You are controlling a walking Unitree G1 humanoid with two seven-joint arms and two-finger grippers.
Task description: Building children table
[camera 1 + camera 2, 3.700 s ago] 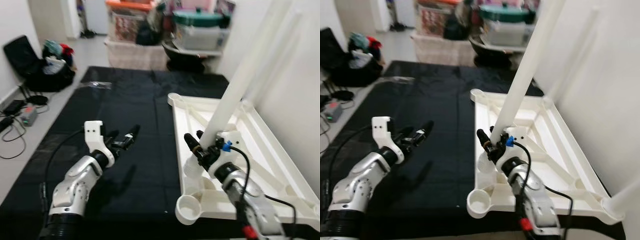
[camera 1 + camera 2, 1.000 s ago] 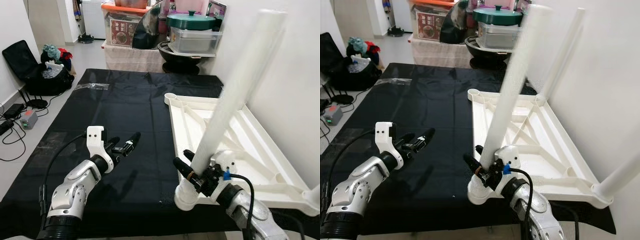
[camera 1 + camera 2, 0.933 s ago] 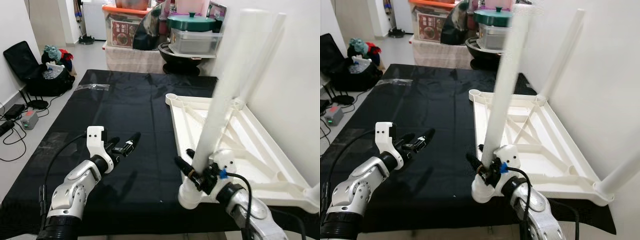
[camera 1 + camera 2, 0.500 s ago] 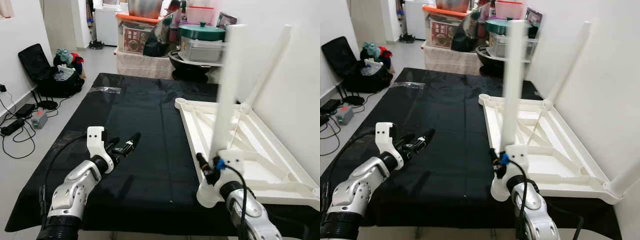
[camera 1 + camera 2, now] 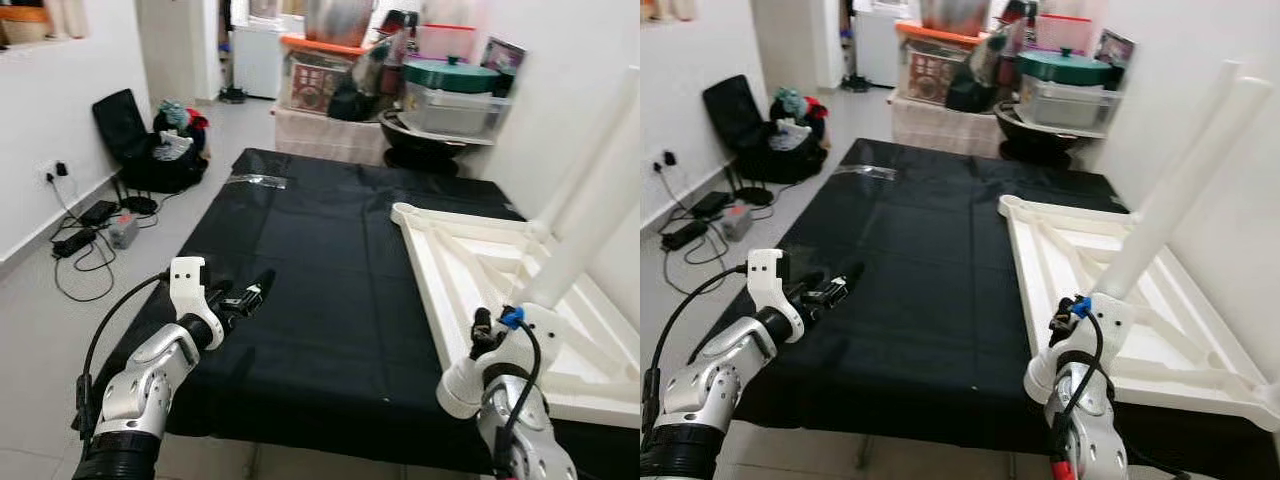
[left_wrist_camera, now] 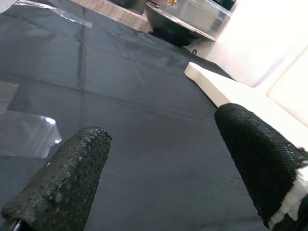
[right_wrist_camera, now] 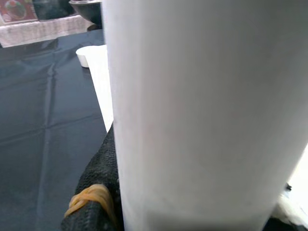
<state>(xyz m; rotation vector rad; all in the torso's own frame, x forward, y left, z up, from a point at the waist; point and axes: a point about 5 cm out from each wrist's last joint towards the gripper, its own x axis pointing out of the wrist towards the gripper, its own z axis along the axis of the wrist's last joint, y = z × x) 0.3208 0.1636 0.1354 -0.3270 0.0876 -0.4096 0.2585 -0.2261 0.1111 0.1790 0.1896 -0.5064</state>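
While the right gripper [image 5: 1068, 312] clamps the white leg [image 5: 1180, 195] at the tabletop's [image 5: 1110, 290] near corner, the leg leans far-right. Left gripper [image 5: 245, 298] hovers spread, well left over the black mat [image 5: 330, 290].

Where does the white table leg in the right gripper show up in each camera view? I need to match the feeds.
Left eye view: table leg rises at the right edge, above the right gripper.
Right eye view: leg slants up to the right from the wrist.
Left wrist view: I cannot pick the leg out.
Right wrist view: leg close up, against the finger.
Shared landmark: upturned white tabletop on the black sheet.
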